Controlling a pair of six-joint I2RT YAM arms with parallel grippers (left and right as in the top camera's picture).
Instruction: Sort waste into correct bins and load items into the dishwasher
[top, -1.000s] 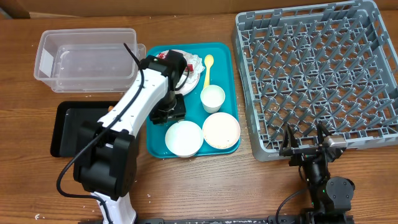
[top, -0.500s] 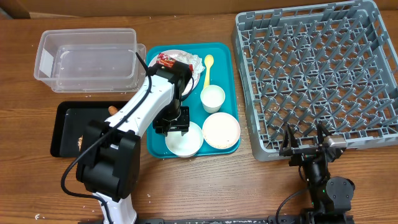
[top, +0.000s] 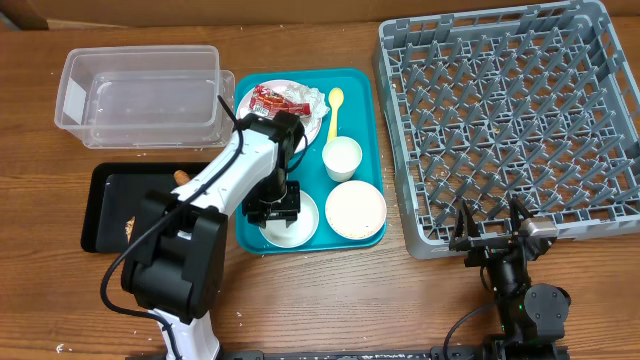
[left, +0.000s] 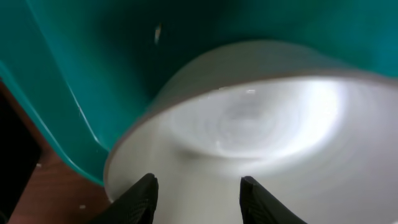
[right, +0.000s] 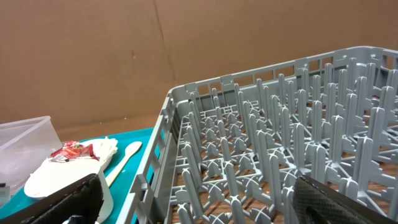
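Left gripper (top: 274, 209), jaws parted and grasping nothing, is hovering over the small white bowl (top: 298, 228) in the teal tray's (top: 362, 100) front-left corner; its fingers should be straddling the rim before closing.

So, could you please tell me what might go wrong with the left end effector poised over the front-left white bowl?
1. In the wrist view both fingertips of the left end effector sit over the inside of the bowl, not astride its rim, so closing may grasp nothing or tip it.
2. The second bowl stands close beside it on the teal tray; a shoved bowl could knock into it.
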